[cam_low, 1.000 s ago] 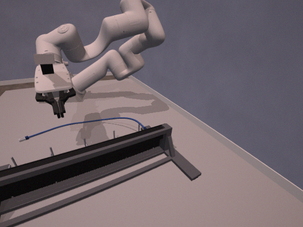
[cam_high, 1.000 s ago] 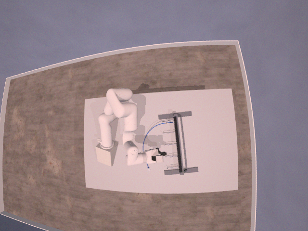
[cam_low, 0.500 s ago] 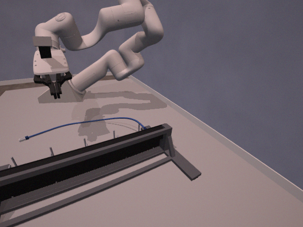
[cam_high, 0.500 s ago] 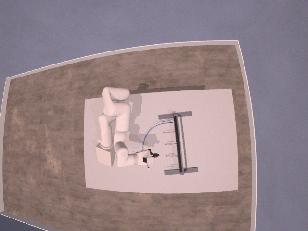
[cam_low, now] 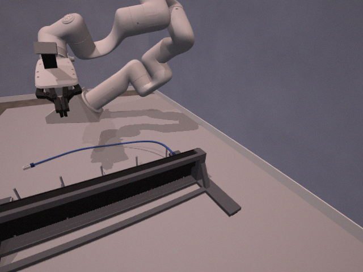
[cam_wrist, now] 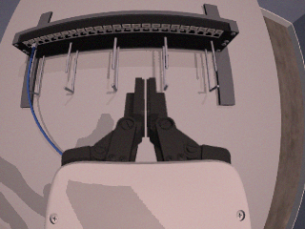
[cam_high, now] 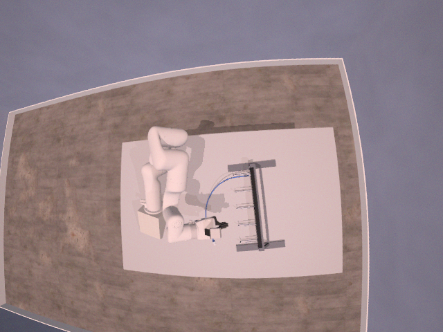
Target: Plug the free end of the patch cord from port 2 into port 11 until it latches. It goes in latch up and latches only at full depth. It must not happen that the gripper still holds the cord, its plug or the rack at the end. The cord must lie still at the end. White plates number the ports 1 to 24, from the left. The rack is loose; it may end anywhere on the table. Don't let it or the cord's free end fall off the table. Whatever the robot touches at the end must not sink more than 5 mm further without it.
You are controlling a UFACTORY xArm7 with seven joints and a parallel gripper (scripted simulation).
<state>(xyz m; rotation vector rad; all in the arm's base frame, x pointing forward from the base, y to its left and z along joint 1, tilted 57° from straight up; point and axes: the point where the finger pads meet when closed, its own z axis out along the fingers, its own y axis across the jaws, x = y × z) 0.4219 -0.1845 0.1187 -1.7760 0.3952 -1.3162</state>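
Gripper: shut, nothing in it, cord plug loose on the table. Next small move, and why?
Probably open the jaws and swing the gripper over the free plug. It lies on the table, away from the rack, and the gripper hangs shut and empty.

No text, number or brand can be read anywhere: the white number plates along the rack [cam_wrist: 128, 26] are too small and blurred to make out in the wrist view, and the arm [cam_low: 140, 20] carries no legible marking.
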